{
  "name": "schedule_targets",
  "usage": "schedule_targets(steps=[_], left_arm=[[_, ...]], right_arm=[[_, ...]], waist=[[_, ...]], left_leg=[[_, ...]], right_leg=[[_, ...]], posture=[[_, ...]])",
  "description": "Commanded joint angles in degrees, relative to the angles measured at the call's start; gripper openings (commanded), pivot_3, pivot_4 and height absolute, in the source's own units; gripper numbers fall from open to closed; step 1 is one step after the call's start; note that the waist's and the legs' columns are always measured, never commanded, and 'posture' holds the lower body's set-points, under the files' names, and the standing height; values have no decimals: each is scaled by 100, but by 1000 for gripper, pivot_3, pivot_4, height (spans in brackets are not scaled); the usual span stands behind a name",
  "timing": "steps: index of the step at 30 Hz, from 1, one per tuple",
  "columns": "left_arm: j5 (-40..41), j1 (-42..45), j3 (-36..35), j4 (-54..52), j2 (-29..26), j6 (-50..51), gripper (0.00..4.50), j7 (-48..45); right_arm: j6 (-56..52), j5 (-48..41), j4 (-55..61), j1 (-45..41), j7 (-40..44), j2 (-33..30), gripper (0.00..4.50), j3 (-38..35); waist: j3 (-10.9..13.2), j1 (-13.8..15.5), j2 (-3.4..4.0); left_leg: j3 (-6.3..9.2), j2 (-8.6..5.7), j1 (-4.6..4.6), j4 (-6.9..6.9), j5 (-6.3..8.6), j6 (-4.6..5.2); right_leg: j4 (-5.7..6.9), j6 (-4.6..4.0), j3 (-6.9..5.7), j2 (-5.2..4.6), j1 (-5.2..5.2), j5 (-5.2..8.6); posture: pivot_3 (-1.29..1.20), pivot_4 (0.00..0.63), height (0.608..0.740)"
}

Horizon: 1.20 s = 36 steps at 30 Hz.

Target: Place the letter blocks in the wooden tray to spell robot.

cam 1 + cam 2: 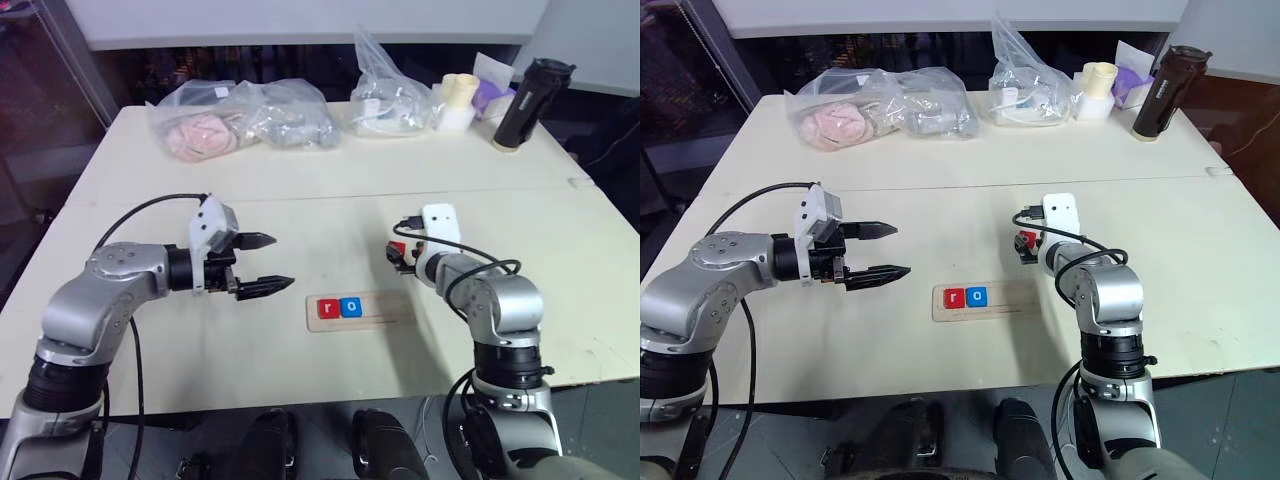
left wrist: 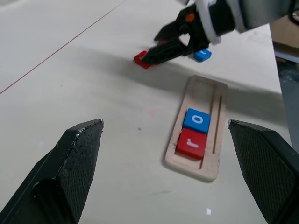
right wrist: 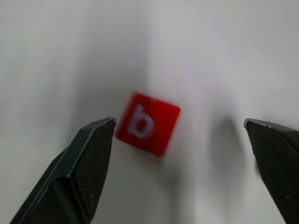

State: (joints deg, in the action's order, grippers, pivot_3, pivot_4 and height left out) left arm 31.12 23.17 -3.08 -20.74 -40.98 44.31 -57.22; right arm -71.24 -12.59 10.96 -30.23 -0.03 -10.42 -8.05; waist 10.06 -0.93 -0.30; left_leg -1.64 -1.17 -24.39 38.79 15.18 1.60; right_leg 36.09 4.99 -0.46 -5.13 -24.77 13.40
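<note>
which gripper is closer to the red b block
Right. The right gripper hangs open just over the red b block, which lies on the table between its fingers. The left gripper, also open, hovers off the left end of the wooden tray.

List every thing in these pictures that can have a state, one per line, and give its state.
Long pale wooden tray: flat on the table, partly filled.
Red square r block: seated in the tray.
Blue square o block: seated beside the r.
Red square b block: loose on the table, ungripped.
Small blue block: loose on the table.
Left gripper: jaws open, empty.
Right gripper: jaws open, over the b block.
</note>
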Motion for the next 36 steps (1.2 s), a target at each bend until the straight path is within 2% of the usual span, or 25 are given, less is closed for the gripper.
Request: schedule_targets(steps=[1, 8, 18, 24, 26, 28, 31, 32, 36], left_arm=[[202, -12, -267, -209, -193, -60, 4434, -19], [61, -393, -172, -307, -731, -698, 4434, -429], [98, -393, -153, -297, -696, -785, 4434, -249], [107, -437, -128, -362, -696, -784, 4434, -164], [101, -459, -126, -386, -699, -786, 4500, -140], [87, -464, -121, -384, -697, -797, 4500, -116], [75, -432, -98, -358, -683, -803, 4500, -84], [75, -420, -90, -351, -678, -805, 4500, -80], [30, -341, -5, -256, -629, -871, 4500, -102]], right_arm=[[64, -40, -291, -153, -110, 294, 4500, -289], [73, 47, -595, -226, -169, 591, 4500, -193], [332, 455, -783, -250, -146, 531, 4500, 617], [529, 611, -1167, -333, -249, 693, 4500, 547], [476, 569, -1228, -331, -238, 751, 3954, 452], [460, 588, -1223, -323, -229, 753, 3138, 431], [483, 655, -1179, -316, -206, 710, 1492, 479], [455, 654, -1143, -307, -184, 699, 1137, 489], [325, 691, -788, -241, -80, 467, 1148, 552]], waist=[[0, -40, 0], [-5, -135, -5], [-12, -195, -16], [-12, -226, -17], [-12, -239, -17], [-12, -244, -17], [-12, -260, -17], [-12, -265, -17], [-12, -256, -16]], left_leg=[[0, 1, 0, -2, -1, -2], [0, 2, 27, -22, -10, -15], [-2, 4, 66, -80, -18, -26], [-5, 4, 88, -80, -18, -28], [-5, 5, 90, -80, -17, -29], [-5, 6, 90, -81, -17, -29], [-5, 7, 90, -86, -17, -29], [-5, 7, 90, -88, -17, -29], [-5, 7, 89, -92, -17, -29]], right_leg=[[1, 0, 0, 2, -2, 0], [1, -7, 2, 4, 11, -2], [-8, -12, 3, 2, 13, -3], [-11, -15, 3, 1, 33, -5], [-10, -16, 4, 1, 33, -5], [-10, -18, 3, 1, 32, -6], [-10, -18, 3, 1, 29, -6], [-11, -18, 3, 1, 29, -6], [-16, -18, 3, 1, 28, -6]], posture=[[0, 150, 740], [0, 150, 740], [0, 150, 740], [0, 150, 740], [0, 150, 740], [0, 150, 740], [0, 150, 740], [0, 150, 740], [0, 150, 740]])
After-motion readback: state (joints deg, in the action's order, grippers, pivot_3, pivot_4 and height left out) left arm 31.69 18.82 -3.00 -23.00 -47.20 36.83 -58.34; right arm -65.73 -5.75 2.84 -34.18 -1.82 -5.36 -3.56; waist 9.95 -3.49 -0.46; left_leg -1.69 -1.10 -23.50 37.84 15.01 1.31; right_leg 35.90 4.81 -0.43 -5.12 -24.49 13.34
